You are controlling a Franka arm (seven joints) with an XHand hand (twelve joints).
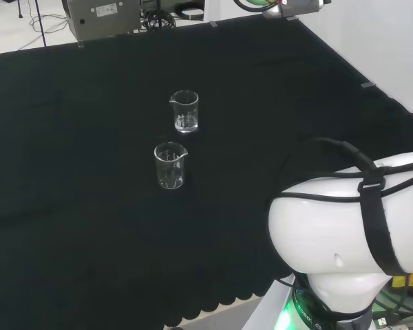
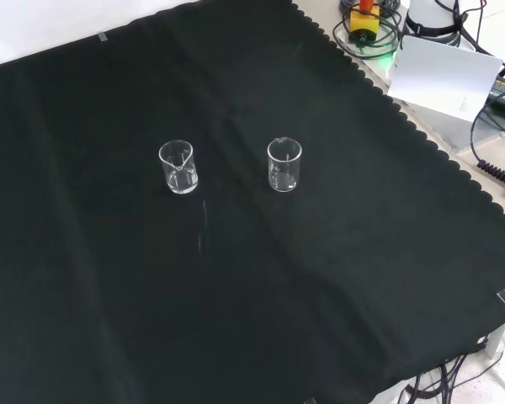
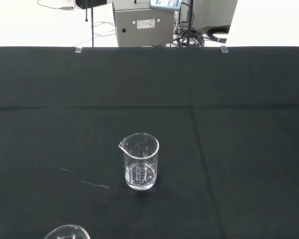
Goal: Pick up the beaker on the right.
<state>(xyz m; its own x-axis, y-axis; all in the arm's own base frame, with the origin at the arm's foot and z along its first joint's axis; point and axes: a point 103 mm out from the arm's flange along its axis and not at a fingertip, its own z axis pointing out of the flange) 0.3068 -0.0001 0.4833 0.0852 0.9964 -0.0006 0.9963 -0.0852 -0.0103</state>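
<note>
Two small clear glass beakers stand upright on the black cloth, a little apart. In the head view one beaker (image 1: 185,111) is farther off with its spout to the left, and the other beaker (image 1: 170,166) is nearer. In the front view they stand side by side: the first beaker (image 2: 178,167) on the left and the second beaker (image 2: 284,165) on the right. In the wrist view the spouted beaker (image 3: 141,162) stands in the middle distance, and the rim of the other beaker (image 3: 65,232) shows close by. Nothing touches either beaker.
The arm's white link (image 1: 344,227) bulks at the head view's lower right. A grey box (image 1: 100,17) and cables sit beyond the cloth's far edge. A white card (image 2: 442,74) and cables lie off the scalloped edge. A faint pale streak (image 2: 204,227) marks the cloth.
</note>
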